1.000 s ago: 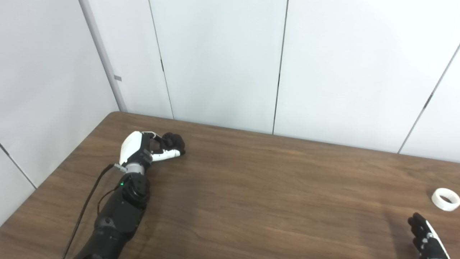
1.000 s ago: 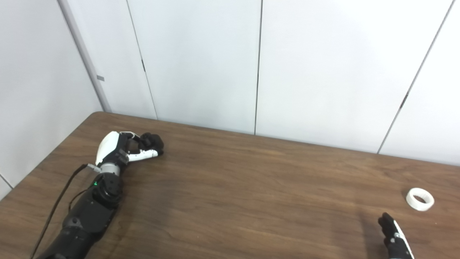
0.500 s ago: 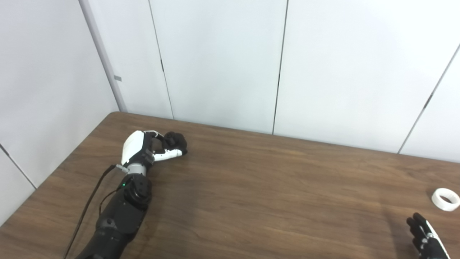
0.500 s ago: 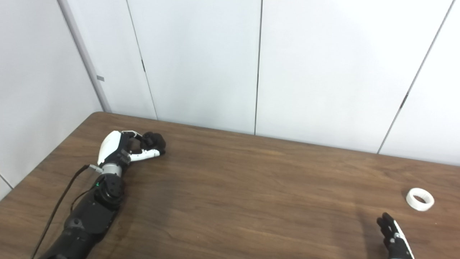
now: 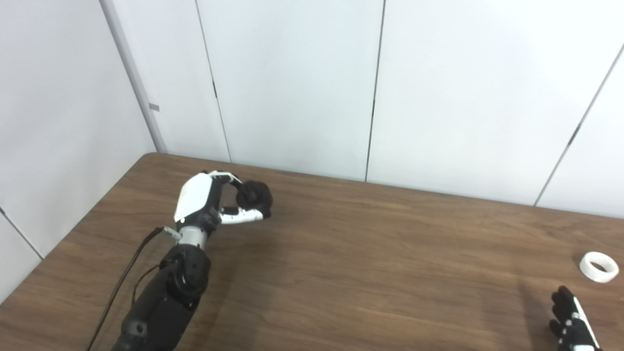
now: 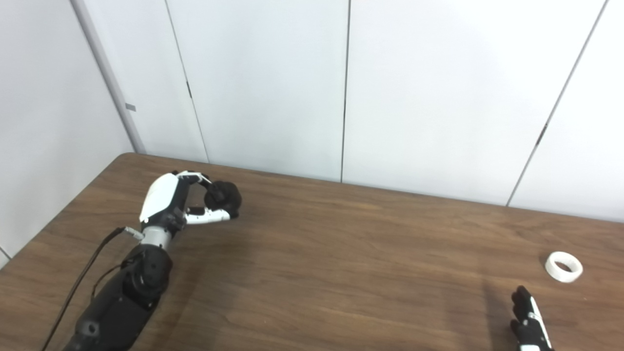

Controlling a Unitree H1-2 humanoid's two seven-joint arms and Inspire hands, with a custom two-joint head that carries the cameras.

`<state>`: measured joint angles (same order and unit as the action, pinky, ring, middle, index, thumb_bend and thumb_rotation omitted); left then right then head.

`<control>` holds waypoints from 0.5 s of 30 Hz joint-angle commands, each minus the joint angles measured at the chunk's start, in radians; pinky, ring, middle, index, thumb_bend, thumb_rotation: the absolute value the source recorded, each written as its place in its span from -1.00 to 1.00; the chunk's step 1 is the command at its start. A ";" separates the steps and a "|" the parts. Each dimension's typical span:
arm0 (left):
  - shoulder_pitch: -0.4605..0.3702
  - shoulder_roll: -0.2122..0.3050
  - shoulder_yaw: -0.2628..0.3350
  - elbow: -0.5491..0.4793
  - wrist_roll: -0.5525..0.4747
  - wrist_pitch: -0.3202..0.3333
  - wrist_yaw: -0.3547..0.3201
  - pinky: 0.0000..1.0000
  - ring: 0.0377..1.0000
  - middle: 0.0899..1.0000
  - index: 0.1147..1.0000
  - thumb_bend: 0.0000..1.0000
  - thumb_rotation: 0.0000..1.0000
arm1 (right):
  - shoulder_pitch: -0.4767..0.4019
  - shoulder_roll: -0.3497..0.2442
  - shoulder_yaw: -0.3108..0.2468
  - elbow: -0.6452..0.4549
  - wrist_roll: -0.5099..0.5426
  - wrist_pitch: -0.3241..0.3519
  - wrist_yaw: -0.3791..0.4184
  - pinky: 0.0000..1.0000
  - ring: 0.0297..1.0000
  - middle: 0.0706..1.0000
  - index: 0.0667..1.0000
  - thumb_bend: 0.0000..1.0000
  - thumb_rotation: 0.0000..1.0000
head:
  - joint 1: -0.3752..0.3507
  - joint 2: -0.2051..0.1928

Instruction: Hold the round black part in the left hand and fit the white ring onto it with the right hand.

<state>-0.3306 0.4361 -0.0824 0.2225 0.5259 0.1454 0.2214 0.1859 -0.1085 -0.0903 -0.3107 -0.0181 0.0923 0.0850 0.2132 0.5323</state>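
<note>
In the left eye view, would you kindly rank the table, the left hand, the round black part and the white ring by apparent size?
1. table
2. left hand
3. round black part and white ring: they look about alike, and the part is partly covered by the hand, so I would not rank them.

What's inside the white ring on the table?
Nothing is in the white ring: through its hole only the brown table shows. It lies flat and alone, with the right hand nearby, not touching. The tabletop under its band is covered.
</note>
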 commanded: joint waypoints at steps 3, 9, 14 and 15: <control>0.017 0.017 -0.008 -0.134 0.037 -0.004 -0.038 1.00 0.79 0.54 -0.16 0.05 -0.89 | 0.039 0.008 0.013 -0.058 -0.012 0.001 -0.012 1.00 1.00 0.96 1.00 0.24 1.00 | -0.008 0.006; 0.088 -0.003 -0.026 -0.291 0.059 -0.003 -0.113 1.00 0.80 0.55 -0.16 0.04 -0.89 | 0.034 0.019 0.026 -0.072 -0.035 0.019 -0.025 1.00 1.00 0.96 0.99 0.12 1.00 | -0.029 0.017; 0.143 -0.024 -0.068 -0.407 0.113 -0.026 -0.160 1.00 0.81 0.55 -0.17 0.05 -0.89 | 0.026 0.027 0.040 -0.077 -0.050 0.022 -0.038 1.00 1.00 0.93 0.95 -0.02 1.00 | -0.071 0.036; 0.152 -0.029 -0.078 -0.428 0.124 -0.024 -0.173 1.00 0.81 0.55 -0.17 0.05 -0.89 | 0.025 0.028 0.043 -0.078 -0.053 0.025 -0.039 1.00 1.00 0.93 0.94 -0.03 1.00 | -0.071 0.036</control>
<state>-0.1607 0.4054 -0.1591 -0.1544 0.6249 0.1440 0.0499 0.1796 -0.1010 -0.0541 -0.3471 -0.0684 0.1288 0.0569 0.1411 0.5676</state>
